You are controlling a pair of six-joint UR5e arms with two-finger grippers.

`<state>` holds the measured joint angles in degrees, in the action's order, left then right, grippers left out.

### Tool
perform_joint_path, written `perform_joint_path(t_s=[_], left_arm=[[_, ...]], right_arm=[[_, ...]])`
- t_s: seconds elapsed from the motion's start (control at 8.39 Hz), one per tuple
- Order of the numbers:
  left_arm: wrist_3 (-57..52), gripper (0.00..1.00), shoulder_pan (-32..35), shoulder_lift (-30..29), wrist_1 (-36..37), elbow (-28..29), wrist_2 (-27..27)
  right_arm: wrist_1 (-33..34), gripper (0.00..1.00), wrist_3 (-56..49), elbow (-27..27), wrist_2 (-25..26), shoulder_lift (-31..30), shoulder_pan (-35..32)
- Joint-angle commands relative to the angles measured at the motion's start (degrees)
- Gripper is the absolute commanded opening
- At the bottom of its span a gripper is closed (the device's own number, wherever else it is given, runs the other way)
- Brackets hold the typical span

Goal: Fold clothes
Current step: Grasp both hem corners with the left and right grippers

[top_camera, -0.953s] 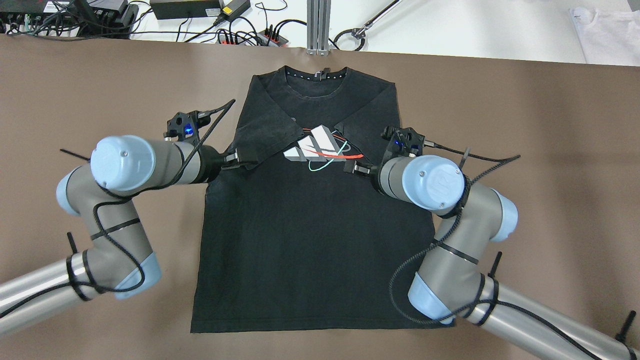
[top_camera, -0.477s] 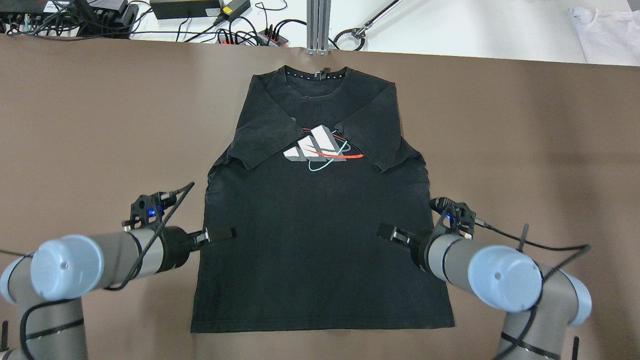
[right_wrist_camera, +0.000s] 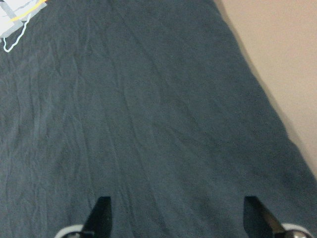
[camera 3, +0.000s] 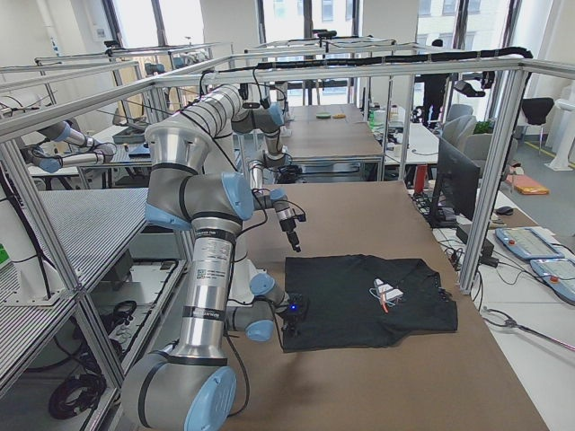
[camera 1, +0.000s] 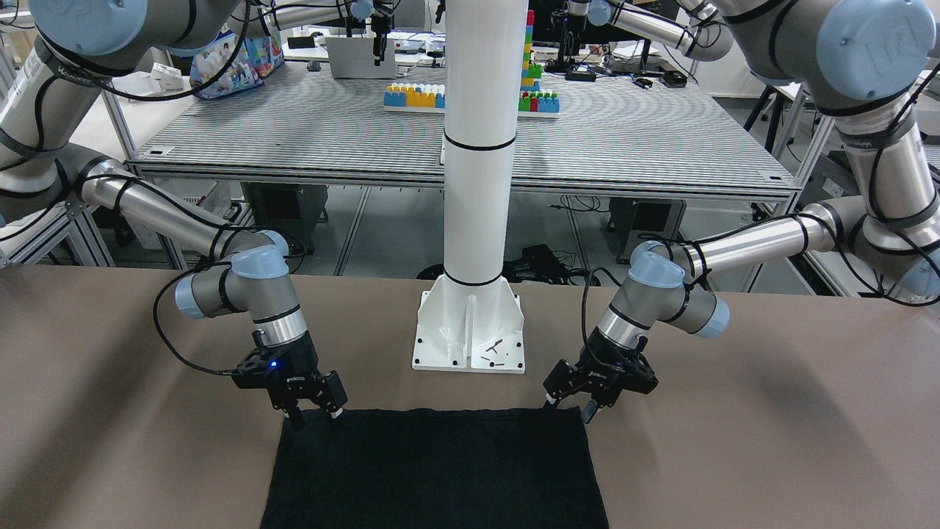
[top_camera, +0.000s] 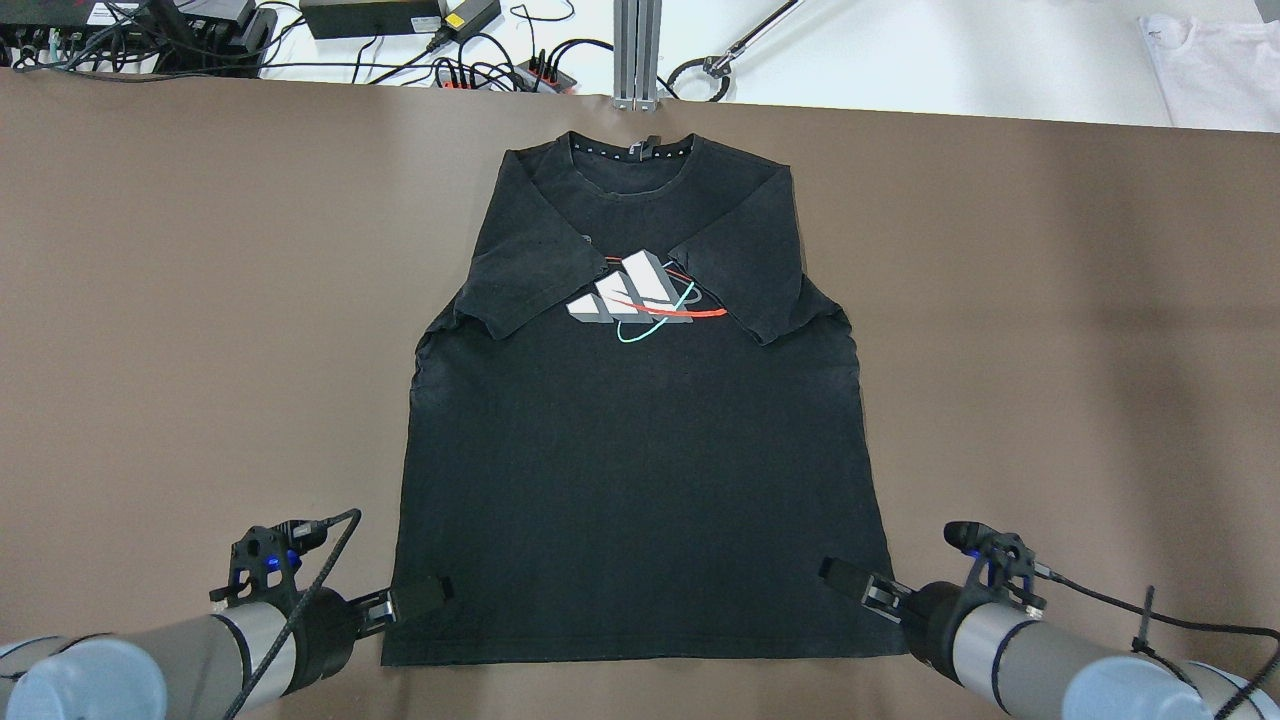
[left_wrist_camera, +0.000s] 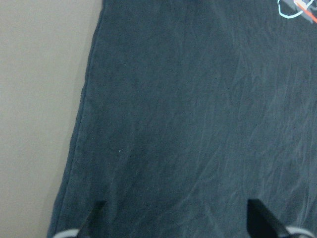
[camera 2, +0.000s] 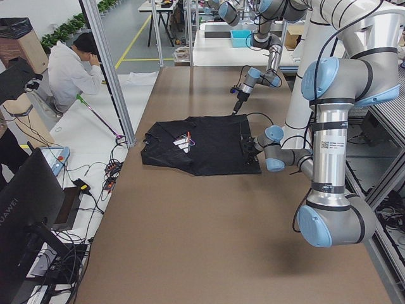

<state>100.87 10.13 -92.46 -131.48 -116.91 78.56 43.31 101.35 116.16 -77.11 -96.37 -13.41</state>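
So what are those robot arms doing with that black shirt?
Two robot arms are folding a soft black T-shirt that lies flat on the brown table. Both sleeves are already folded in over the chest. The left gripper and the right gripper sit low at the shirt's two bottom corners, fingers open, not gripping it yet.

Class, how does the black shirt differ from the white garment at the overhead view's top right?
The black shirt lies spread flat mid-frame; the white garment is cut off by the frame. The black shirt carries a printed logo; the white garment looks plain. Both are cloth.
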Motion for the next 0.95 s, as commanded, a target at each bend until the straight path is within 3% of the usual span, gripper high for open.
perform_joint_path(t_s=[0.0, 0.36, 0.48, 0.6, 0.83], left_arm=[[1.7, 1.0, -5.9, 4.2, -1.6, -0.2, -4.3], [1.7, 0.98, -6.4, 3.3, -1.6, 3.0, -4.4], [1.4, 0.89, -6.4, 3.2, -1.5, 3.4, -4.4], [1.0, 0.67, -6.5, 3.2, -1.5, 3.4, -4.2], [0.8, 0.5, -6.9, 3.2, -1.5, 3.3, -4.2]], right_arm=[[-10.9, 0.94, 1.7, 0.0, 1.7, -10.2, 3.2], [-11.2, 0.94, 1.7, -0.1, 1.8, -10.3, 3.3], [-11.2, 0.94, 1.7, -0.1, 1.8, -10.3, 3.3], [-11.2, 0.94, 1.6, -0.1, 1.8, -10.2, 3.3], [-11.2, 0.94, 1.6, -0.1, 1.8, -10.3, 3.3]])
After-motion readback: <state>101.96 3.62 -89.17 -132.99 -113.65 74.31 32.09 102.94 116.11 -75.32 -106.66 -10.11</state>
